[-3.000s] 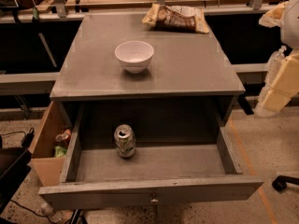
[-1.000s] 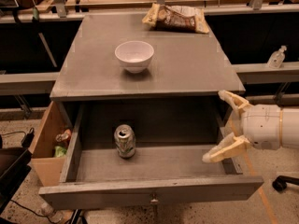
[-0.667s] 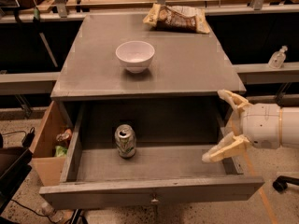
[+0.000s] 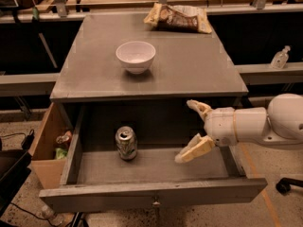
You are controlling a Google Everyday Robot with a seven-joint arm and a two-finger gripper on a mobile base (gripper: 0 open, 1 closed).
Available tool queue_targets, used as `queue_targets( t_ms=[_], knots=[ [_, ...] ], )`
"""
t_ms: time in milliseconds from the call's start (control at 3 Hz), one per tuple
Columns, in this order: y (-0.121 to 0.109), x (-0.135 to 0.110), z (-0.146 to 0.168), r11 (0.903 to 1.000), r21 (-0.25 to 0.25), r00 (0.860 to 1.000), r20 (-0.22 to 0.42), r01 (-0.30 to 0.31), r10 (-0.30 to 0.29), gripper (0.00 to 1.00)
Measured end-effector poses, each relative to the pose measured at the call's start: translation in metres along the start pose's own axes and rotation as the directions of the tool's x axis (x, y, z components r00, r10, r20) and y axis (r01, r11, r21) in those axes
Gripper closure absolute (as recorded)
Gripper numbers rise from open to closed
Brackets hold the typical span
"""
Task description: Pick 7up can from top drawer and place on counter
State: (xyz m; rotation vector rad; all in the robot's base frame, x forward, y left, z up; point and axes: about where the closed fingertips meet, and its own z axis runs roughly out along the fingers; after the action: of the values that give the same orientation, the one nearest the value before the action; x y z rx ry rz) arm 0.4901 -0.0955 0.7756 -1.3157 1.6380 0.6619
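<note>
The counter (image 4: 189, 65) is sitting directly above the top drawer (image 4: 118, 195), which is standing pulled open below its front edge. A cardboard box (image 4: 45, 145) is resting just beside the drawer's left wall. The gripper (image 4: 185, 131) is hovering over the drawer's right half, its fingers spread wide apart and holding nothing, tips pointing left across the drawer. A white bowl (image 4: 136, 56) is sitting on the counter behind the drawer's left-centre. The 7up can (image 4: 126, 143) is standing upright on the drawer floor, left of centre, long axis vertical, clear of the walls. It is lying left of the gripper and somewhat lower, so the coming reach is probably calling for a leftward, slightly descending move that straddles the can
</note>
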Motion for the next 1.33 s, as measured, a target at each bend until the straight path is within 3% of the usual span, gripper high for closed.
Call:
queue_targets(
  t_ms=[333, 667, 1000, 1333],
  knots=[
    [-0.007, 0.012, 0.061, 0.9968, -0.076, 1.000, 0.015, -0.025, 0.026, 0.00],
    [-0.010, 0.018, 0.106, 0.9920, -0.120, 0.997, 0.058, -0.039, 0.047, 0.00],
    [0.000, 0.014, 0.153, 0.9869, -0.159, 0.985, 0.162, -0.028, 0.054, 0.00],
    [0.011, 0.005, 0.177, 0.9838, -0.179, 0.972, 0.229, -0.007, 0.048, 0.00]
  ],
)
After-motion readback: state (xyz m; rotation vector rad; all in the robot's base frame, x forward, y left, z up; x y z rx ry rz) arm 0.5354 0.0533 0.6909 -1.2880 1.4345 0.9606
